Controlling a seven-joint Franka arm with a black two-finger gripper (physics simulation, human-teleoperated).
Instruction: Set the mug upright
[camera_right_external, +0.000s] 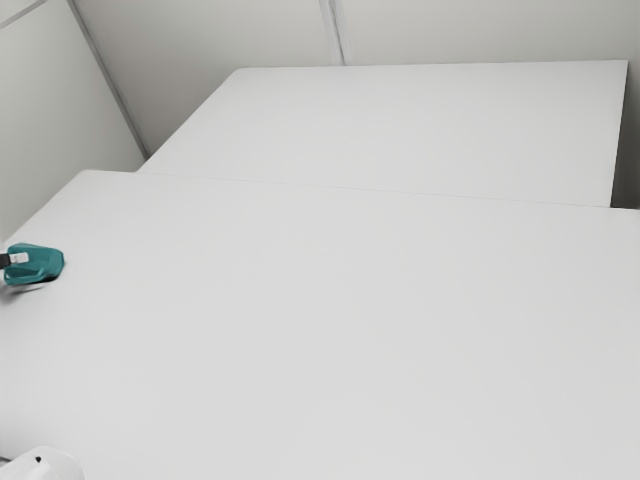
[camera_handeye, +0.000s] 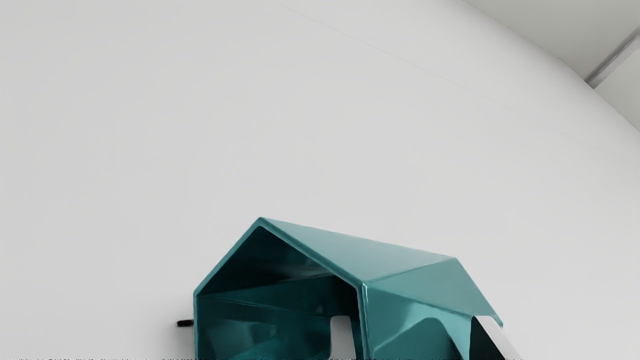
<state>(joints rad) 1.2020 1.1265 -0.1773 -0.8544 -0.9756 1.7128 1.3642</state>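
Observation:
At the exterior view's far left edge, the gripper (camera_right_external: 15, 259) is at the teal mug (camera_right_external: 38, 264), which lies on its side on the white table (camera_right_external: 330, 320). The wrist view has the faceted mug (camera_handeye: 400, 257) with its dark mouth facing sideways. Around its near side wall stands the gripper (camera_handeye: 415, 337), open: one fingertip (camera_handeye: 342, 339) is within the mouth and the other is outside the mug, with a wide space between them. The lower part of the mug is cut off, and contact with the wall cannot be made out.
A white rounded object (camera_right_external: 45, 466) stands at the exterior view's lower left corner. A second white tabletop (camera_right_external: 400, 130) lies beyond the first, with pale walls (camera_right_external: 480, 30) behind it. Beside the mug is a small black piece (camera_handeye: 185, 323).

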